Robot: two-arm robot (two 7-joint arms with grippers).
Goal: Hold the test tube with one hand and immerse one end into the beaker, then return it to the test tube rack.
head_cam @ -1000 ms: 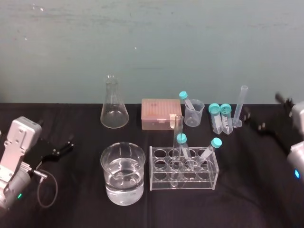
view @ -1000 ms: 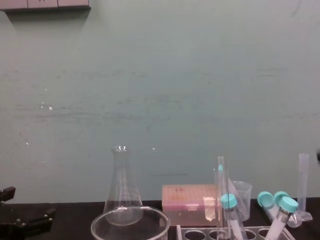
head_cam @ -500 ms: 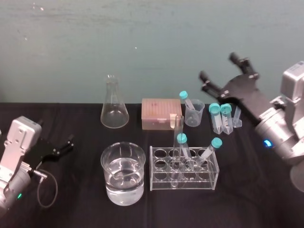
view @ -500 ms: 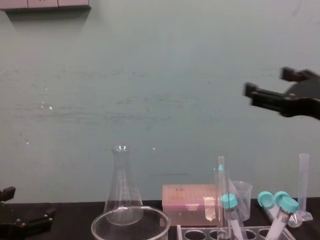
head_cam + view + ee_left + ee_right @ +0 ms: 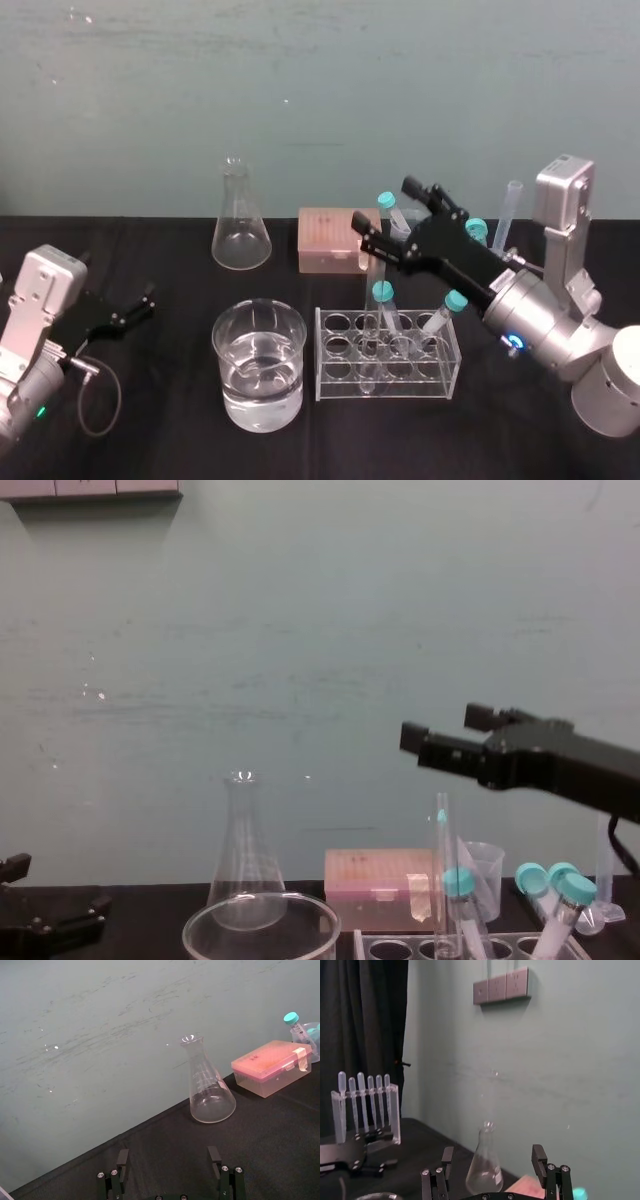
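Right pincer [image 5: 383, 201] swung in, seemingly above test tube [image 5: 374, 278]; jaws apart.

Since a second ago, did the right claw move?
Yes. The right claw swung left from the view's right edge and now hangs open above the test tube in the test tube rack. The left claw sits parked.

Head view: high mount, facing forward and down; we take in whole table [image 5: 170, 420] and wall.
Chest view: low, level across table toward wall; beaker [image 5: 195, 935] and test tube rack [image 5: 420, 942] near, cut off at our lower edge.
Left wrist view: near tabletop, facing wall.
Right wrist view: raised, facing wall and curtain.
Shared: we log flask [image 5: 240, 235] [image 5: 210, 1095] [image 5: 484, 1167] [image 5: 245, 865] in all four.
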